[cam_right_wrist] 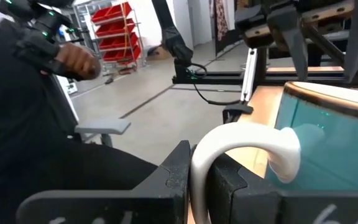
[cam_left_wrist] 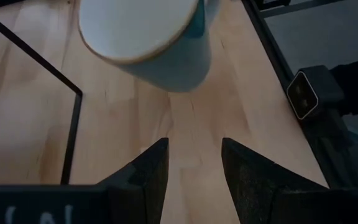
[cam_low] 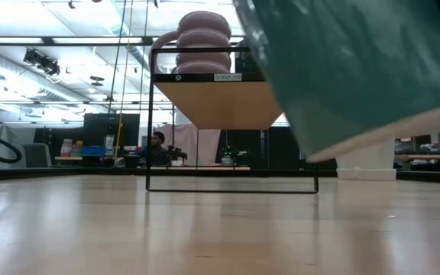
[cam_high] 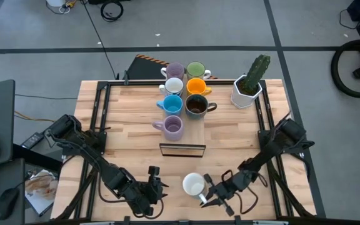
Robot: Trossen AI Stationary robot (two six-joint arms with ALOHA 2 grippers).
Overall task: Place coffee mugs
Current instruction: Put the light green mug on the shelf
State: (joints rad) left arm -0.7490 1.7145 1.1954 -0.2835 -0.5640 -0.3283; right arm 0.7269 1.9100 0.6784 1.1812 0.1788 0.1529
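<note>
Right claw [cam_high: 206,199]: near front edge of worktop [cam_high: 130,134]; fingers closed on the white handle [cam_right_wrist: 241,149] of a mug [cam_high: 193,185], which is white inside from above and teal outside in the right wrist view.
Held mug: raised and tilted in the low view, where it fills the upper right and is cut off by the frame; its rim is cropped in the left wrist view.
Left claw [cam_high: 157,187]: just left of the held mug, fingers [cam_left_wrist: 148,171] parted with nothing between them.
Rack [cam_high: 182,149]: mid-worktop; only its thin black frame and wooden shelf show in the low view.
Lilac mug [cam_high: 172,127]: on the rack, the only one of the group seen clearly in the low view.
Other mugs: second lilac [cam_high: 175,70], green [cam_high: 195,69], white [cam_high: 172,85], orange [cam_high: 196,86], blue [cam_high: 171,104], brown [cam_high: 197,105], in two rows behind.
Cactus pot [cam_high: 247,90]: far right; largely hidden by the held mug in the low view.
Person [cam_right_wrist: 23,112]: dark sleeve, partly cut off, in the right wrist view.
</note>
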